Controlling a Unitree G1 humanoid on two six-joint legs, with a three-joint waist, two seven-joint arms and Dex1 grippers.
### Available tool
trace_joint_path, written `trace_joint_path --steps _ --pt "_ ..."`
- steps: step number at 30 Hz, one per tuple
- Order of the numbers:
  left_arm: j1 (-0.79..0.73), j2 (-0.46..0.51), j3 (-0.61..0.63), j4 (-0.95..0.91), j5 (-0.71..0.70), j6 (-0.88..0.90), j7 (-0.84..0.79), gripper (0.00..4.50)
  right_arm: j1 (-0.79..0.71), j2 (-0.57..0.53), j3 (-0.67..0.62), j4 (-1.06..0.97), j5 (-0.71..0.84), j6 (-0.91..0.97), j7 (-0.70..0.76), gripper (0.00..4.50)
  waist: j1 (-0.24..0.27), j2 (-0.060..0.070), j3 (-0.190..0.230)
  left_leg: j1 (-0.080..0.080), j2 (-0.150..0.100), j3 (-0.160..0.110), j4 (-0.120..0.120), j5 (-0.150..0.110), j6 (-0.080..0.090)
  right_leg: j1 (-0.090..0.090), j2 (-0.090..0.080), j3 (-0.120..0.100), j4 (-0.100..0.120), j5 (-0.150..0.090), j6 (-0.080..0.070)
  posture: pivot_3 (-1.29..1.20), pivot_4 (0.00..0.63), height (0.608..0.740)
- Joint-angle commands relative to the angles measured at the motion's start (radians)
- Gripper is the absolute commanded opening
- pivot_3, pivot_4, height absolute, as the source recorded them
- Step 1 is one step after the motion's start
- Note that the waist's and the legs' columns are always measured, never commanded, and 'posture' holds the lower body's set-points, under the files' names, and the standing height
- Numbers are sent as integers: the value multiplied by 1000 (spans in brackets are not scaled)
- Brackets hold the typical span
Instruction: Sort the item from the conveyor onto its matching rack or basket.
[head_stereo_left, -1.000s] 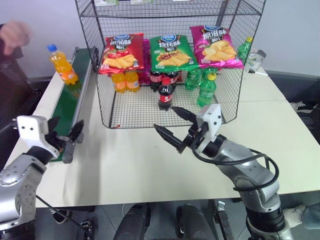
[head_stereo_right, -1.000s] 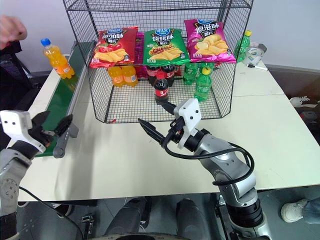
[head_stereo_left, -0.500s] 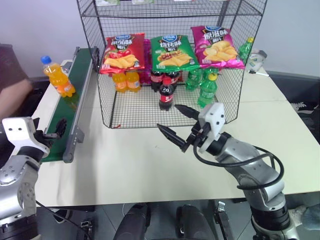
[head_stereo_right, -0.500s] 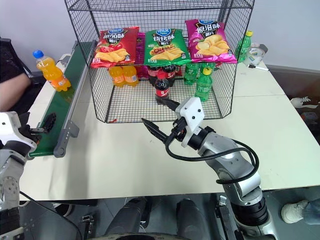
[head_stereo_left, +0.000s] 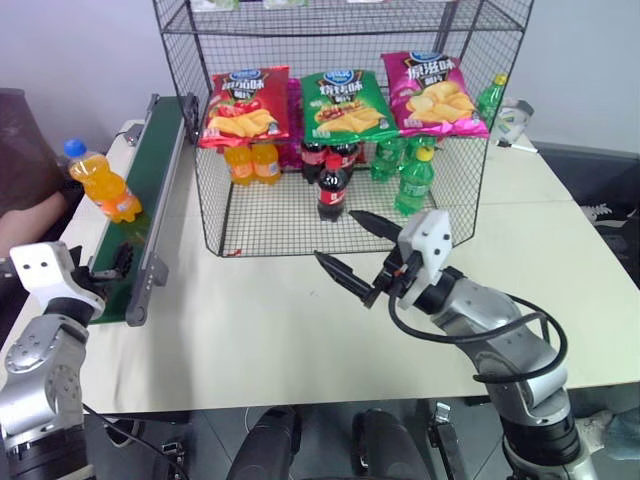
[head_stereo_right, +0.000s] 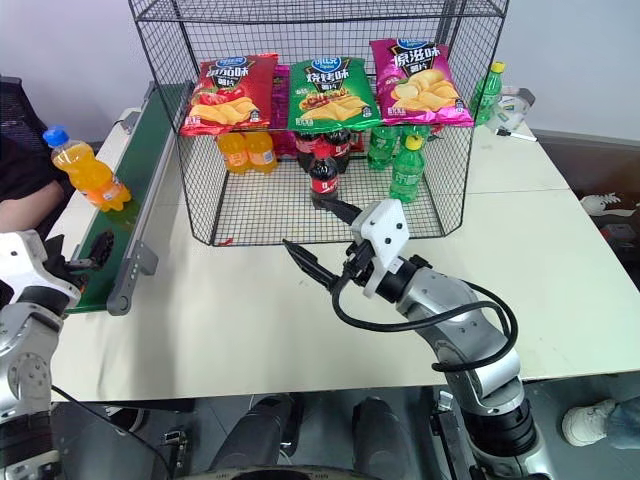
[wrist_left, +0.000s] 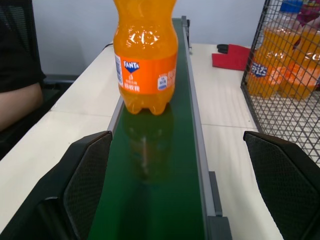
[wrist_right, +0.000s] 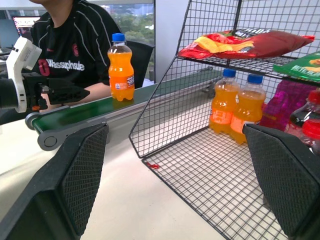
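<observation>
Left eye view: we see the orange soda bottle (head_stereo_left: 103, 185) standing upright on the green conveyor (head_stereo_left: 140, 215), on its half nearer to the robot. The left tool (head_stereo_left: 110, 268) waits at the near end of the belt, fingers wide apart and holding nothing. The right tool (head_stereo_left: 358, 247) hangs over the white bench (head_stereo_left: 260, 330), in front of the wire rack (head_stereo_left: 340, 120), also spread open and empty.

Left wrist view: the bottle stands ahead between both fingers (wrist_left: 82, 185), not touching them.

Right wrist view: we see the bottle on the belt, a person (wrist_right: 75, 40) sitting behind it, and two orange bottles (wrist_right: 235, 102) inside the rack.
</observation>
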Motion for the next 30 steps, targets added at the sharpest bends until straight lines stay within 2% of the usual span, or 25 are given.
trace_joint_path --steps 1,11,20,23,26,30 --pt "-21 14 22 -2 13 -50 11 4399 7 9 9 -30 -2 -27 5 4500 1 0 0 0 0 0 0 0 0 0 0 0 0 0 0 0 150 740" --pt "-37 29 39 54 78 -143 64 4399 43 8 9 38 -19 -106 54 4500 0 0 0 0 0 0 0 0 0 0 0 0 0 0 0 0 150 740" --pt "-36 29 45 64 72 -178 67 4399 54 -2 -13 34 0 -110 72 4500 0 0 0 0 0 0 0 0 0 0 0 0 0 0 0 0 150 740" --pt "-29 25 48 62 63 -192 58 3551 58 -3 -18 31 5 -107 74 4500 0 0 0 0 0 0 0 0 0 0 0 0 0 0 0 0 150 740" --pt "-17 25 48 52 63 -193 56 2231 59 -5 -21 25 10 -99 73 4500 0 0 0 0 0 0 0 0 0 0 0 0 0 0 0 0 150 740" --pt "-10 30 64 18 40 -189 49 2176 58 -5 -20 17 16 -90 69 4500 0 0 -1 0 0 0 0 0 0 1 0 0 0 0 0 0 150 740"
